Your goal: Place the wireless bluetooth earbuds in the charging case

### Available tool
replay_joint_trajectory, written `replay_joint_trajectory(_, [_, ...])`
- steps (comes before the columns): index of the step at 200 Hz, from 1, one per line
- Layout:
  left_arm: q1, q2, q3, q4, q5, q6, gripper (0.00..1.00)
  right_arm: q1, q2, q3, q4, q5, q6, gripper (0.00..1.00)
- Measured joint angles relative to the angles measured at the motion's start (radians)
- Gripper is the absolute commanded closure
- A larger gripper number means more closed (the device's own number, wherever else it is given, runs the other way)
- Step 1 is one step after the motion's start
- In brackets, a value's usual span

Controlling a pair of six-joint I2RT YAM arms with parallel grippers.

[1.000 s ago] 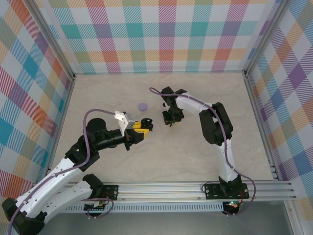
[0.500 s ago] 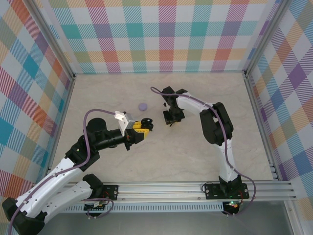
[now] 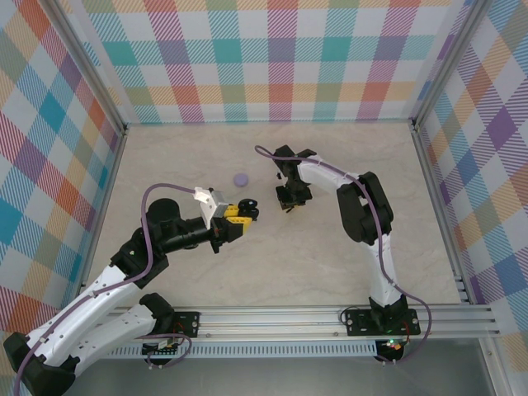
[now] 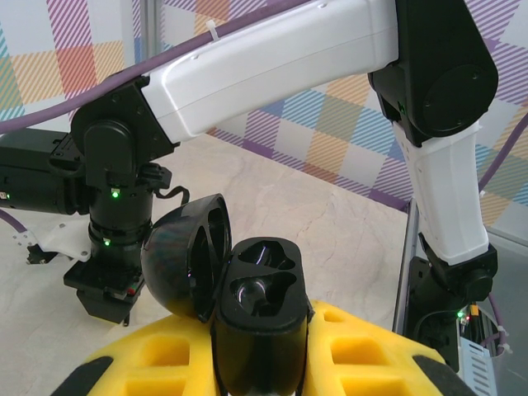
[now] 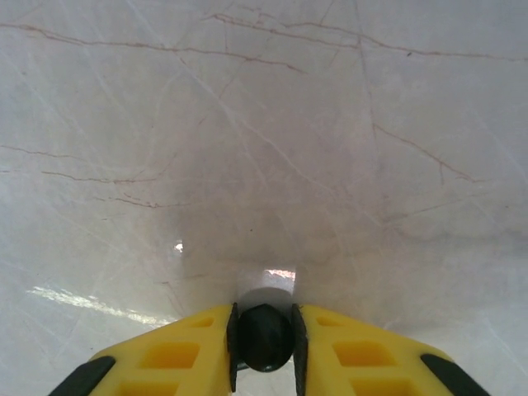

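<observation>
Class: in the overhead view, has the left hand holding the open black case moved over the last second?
No. The left hand stays put, just below and slightly right of the lavender case, as before.

Plaid walls (image 3: 272, 58) enclose a pale marbled table (image 3: 289, 264) edged by an aluminium rail (image 3: 280, 318).

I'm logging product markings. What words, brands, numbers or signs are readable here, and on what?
None can be read.
The open black case in the left gripper and the black earbud in the right gripper show no print.
The lavender case is too small to tell.
</observation>
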Motion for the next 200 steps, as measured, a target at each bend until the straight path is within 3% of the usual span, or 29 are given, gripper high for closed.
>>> replay_joint_trajectory(61, [0.000, 0.001, 0.000, 0.000, 0.000, -0.008, 0.95, 0.001, -0.005, -0.006, 0.004, 0.007, -0.046, 0.82])
replay_joint_trajectory(148, [0.000, 0.005, -0.006, 0.001, 0.000, -0.018, 0.95, 0.002, -0.087, -0.140, 0.031, -0.073, -0.386, 0.78])
replay_joint_trajectory(169, [0.000, 0.013, -0.006, 0.001, 0.000, -0.018, 0.95, 0.005, -0.090, -0.146, 0.016, -0.085, -0.432, 0.71])
replay_joint_trajectory(181, [0.000, 0.018, -0.006, 0.001, 0.000, -0.018, 0.95, 0.008, -0.090, -0.146, 0.013, -0.084, -0.444, 0.60])
replay_joint_trajectory(200, [0.000, 0.021, -0.006, 0.000, 0.000, -0.018, 0.95, 0.010, -0.090, -0.140, -0.003, -0.082, -0.435, 0.55])
